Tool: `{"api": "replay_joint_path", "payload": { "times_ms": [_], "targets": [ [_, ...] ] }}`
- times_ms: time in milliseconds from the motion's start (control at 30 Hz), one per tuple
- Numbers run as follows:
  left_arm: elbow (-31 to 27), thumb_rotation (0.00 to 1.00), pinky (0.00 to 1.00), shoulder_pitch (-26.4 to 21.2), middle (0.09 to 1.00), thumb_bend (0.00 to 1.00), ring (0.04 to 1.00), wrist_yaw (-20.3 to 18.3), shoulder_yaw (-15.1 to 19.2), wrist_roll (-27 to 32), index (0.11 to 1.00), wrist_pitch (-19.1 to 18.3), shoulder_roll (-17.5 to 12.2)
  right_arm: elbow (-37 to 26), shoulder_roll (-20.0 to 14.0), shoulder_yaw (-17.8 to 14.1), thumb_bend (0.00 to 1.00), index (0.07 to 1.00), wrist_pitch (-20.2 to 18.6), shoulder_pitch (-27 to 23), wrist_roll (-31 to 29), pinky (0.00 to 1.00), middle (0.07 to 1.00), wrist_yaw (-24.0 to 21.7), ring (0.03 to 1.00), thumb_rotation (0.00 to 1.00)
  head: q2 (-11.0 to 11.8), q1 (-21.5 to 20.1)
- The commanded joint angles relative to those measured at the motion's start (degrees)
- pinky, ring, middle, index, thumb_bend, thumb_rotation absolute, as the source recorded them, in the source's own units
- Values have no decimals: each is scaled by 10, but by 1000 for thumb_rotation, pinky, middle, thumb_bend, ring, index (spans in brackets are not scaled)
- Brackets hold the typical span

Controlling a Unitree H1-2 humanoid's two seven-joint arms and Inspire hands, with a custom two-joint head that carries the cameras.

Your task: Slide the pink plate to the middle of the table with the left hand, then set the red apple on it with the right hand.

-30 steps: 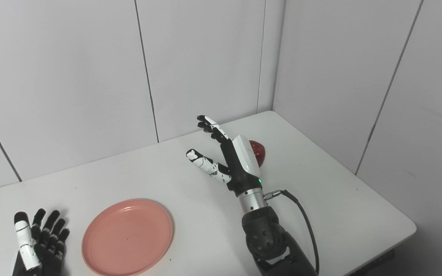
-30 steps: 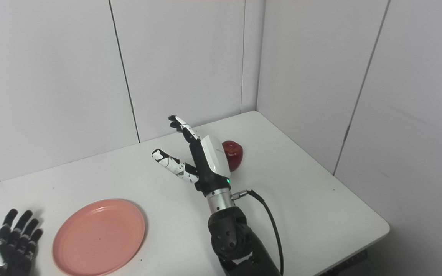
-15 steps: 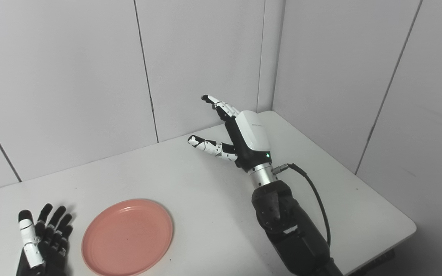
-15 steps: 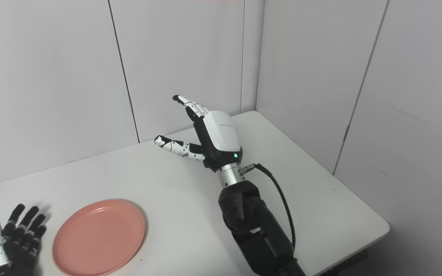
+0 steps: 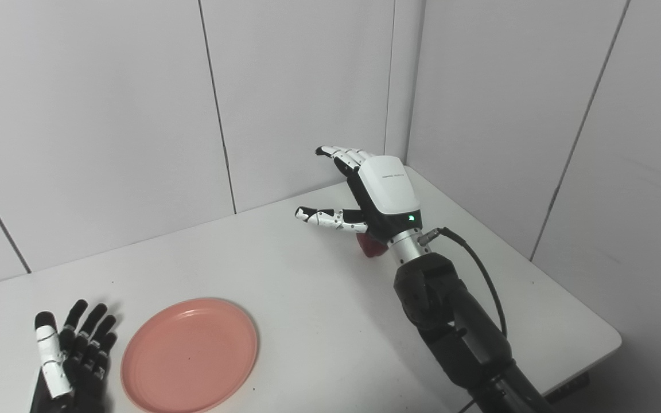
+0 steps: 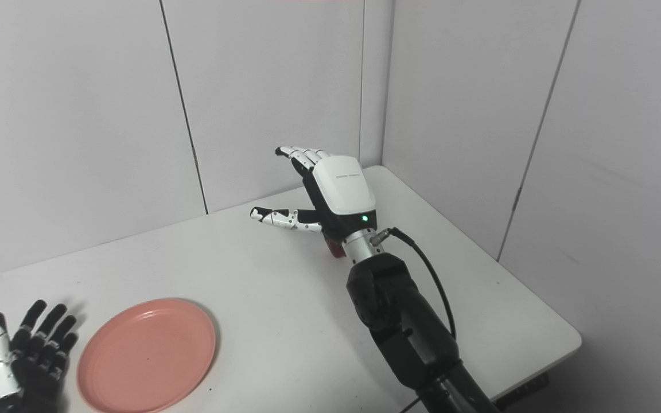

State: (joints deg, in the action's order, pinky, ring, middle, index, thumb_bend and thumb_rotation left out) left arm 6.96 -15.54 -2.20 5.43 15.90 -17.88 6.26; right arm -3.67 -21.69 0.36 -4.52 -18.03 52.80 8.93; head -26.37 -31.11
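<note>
Item count: one pink plate [image 5: 189,354], one red apple [image 5: 369,246], two hands, one white surface [image 5: 284,287].

The pink plate lies flat on the surface near its front left edge, with nothing on it. The left hand [image 5: 72,358] rests just beside the plate on its left, palm up, fingers [image 5: 94,321] spread apart, holding nothing, and apart from the plate rim.

The right hand [image 6: 333,198] is raised above the far right part of the surface, fingers extended and apart from the thumb [image 6: 279,218], holding nothing. Its white back cover carries a short line of small print, too small to read; a green indicator light [image 6: 365,218] shows at the wrist end.

The red apple sits on the surface directly under the right hand. The hand and wrist cover most of it; only a small red portion shows below the wrist. Contact between hand and apple cannot be determined.

A black cable [image 5: 479,264] runs from the right wrist along the forearm. White panelled walls [image 5: 107,115] enclose the surface at the rear and right.
</note>
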Motion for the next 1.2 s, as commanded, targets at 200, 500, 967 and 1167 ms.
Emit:
{"api": "replay_joint_path", "payload": {
  "times_ms": [200, 500, 967, 1167],
  "targets": [
    [7, 1000, 980, -9, 888, 703, 904, -4, -1, 1, 887, 7, -2, 14, -23, -8, 761, 765, -32, -24, 14, 724, 770, 14, 764, 885, 0, 1],
    [6, 1000, 976, -8, 887, 701, 902, -5, -1, 2, 871, 6, -3, 41, -33, -9, 750, 765, -41, -23, 21, 714, 763, 25, 753, 902, 0, 4],
    [4, 1000, 956, -6, 866, 710, 885, -1, -3, -1, 861, 5, 1, 89, -51, -2, 745, 765, -60, -29, 25, 701, 766, 32, 752, 910, -1, 8],
    [5, 1000, 956, -5, 864, 717, 885, -2, -5, -2, 861, 6, 1, 120, -56, 10, 739, 764, -68, -34, 29, 697, 761, 39, 754, 899, -1, 9]
  ]
}}
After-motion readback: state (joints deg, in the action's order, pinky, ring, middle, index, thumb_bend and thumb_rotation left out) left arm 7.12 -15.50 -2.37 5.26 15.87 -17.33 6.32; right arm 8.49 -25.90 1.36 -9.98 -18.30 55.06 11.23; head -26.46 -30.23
